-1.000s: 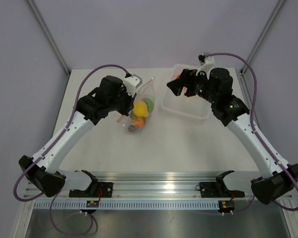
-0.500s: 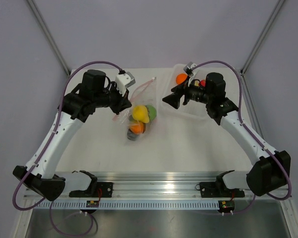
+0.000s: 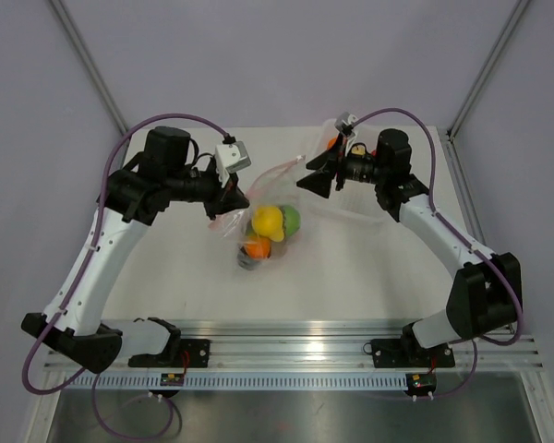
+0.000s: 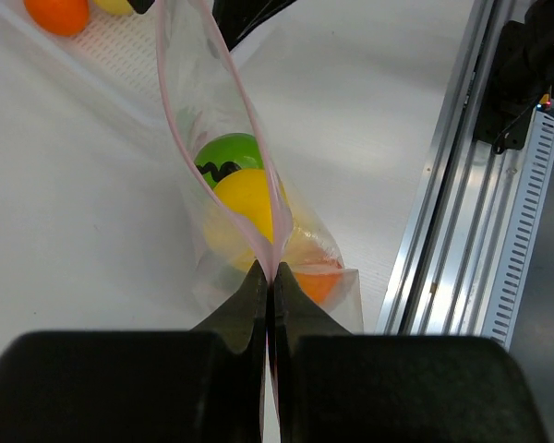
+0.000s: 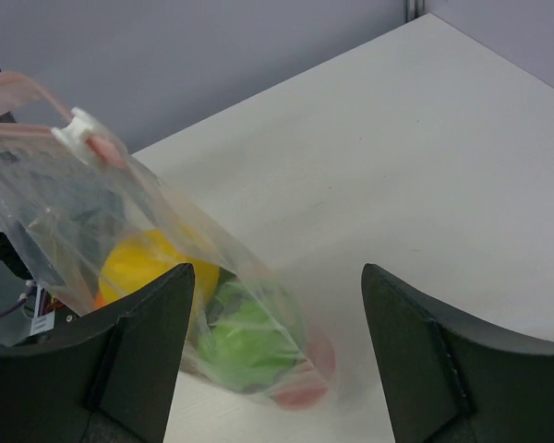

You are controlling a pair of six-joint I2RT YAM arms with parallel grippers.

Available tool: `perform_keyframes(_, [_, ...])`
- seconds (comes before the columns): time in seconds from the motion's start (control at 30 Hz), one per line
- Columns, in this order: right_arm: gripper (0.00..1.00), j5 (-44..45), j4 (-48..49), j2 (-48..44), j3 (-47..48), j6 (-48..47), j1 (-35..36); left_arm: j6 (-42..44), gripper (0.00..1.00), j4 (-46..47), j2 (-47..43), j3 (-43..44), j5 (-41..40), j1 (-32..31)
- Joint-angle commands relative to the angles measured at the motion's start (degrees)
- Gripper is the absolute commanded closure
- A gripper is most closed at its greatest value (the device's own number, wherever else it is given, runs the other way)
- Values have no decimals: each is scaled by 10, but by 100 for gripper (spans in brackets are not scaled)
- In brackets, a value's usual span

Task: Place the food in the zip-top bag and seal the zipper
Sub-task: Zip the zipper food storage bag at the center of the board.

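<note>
The zip-top bag [image 3: 251, 205] lies tilted between both arms, its mouth lifted. Inside it are yellow [image 3: 266, 221], green [image 3: 290, 220] and orange [image 3: 256, 246] food pieces. My left gripper [image 3: 233, 196] is shut on the pink zipper [image 4: 270, 255] at the bag's left end; above the grip the two pink strips part. The right gripper [image 3: 312, 180] hangs open at the mouth's right end, holding nothing. In the right wrist view the bag [image 5: 120, 212] and its white slider [image 5: 78, 129] sit ahead of the open right gripper [image 5: 277, 272]. More food, an orange piece [image 4: 57, 13], stays in the tray.
A translucent white tray [image 3: 355, 205] stands at the back right, under the right arm. A metal rail [image 3: 286, 349] runs along the table's near edge. Frame posts rise at the back corners.
The right gripper has left the tray and swung left to the bag's mouth. The left arm has risen, still pinching the zipper, and the bag has slid slightly right.
</note>
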Motion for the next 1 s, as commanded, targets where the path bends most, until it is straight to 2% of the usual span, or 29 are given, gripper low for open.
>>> perform_keyframes(0.0, [21, -64, 92, 20, 29, 41, -2, 17, 100, 4, 3, 31, 46, 4])
perform_keyframes(0.13, [39, -142, 167, 39, 22, 100, -2, 13, 100, 2, 5, 32, 49, 4])
perform_keyframes(0.17, [52, -148, 186, 39, 9, 126, -2, 13, 100, 2, 7, 31, 46, 4])
perform_keyframes(0.2, [58, -157, 211, 35, 5, 138, -2, 13, 100, 2, 8, 30, 46, 4])
perform_keyframes(0.27, [63, -166, 220, 32, -6, 146, -1, 12, 100, 2, 9, 30, 47, 4])
perform_keyframes(0.47, [65, -184, 302, 30, -24, 216, -1, 10, 100, 5, 18, 32, 51, 4])
perform_keyframes(0.53, [87, -189, 339, 39, -29, 258, -1, 7, 100, 5, 20, 32, 49, 4])
perform_keyframes(0.6, [97, -188, 372, 42, -36, 274, -1, 7, 100, 6, 20, 32, 47, 4])
perform_keyframes(0.73, [100, -157, 352, 32, -46, 253, -1, 2, 100, 12, 20, 30, 35, 4])
perform_keyframes(0.8, [100, -125, 281, 18, -43, 217, -1, -20, 100, 27, 19, 30, 19, 4])
perform_keyframes(0.83, [100, -110, 245, 12, -40, 164, -1, -34, 95, 37, 17, 28, -21, 4])
perform_keyframes(0.87, [100, -93, 154, 7, -27, 131, 0, -51, 67, 47, 13, 27, -47, 4])
perform_keyframes(0.9, [100, -61, 105, -3, -16, 97, 0, -67, 15, 58, 12, 25, -73, 4])
perform_keyframes(0.93, [100, -49, 64, -5, 2, 40, 0, -76, 2, 62, 11, 28, -98, 4])
perform_keyframes(0.97, [100, -39, 14, -8, 8, 22, 0, -77, 1, 62, 10, 31, -101, 4])
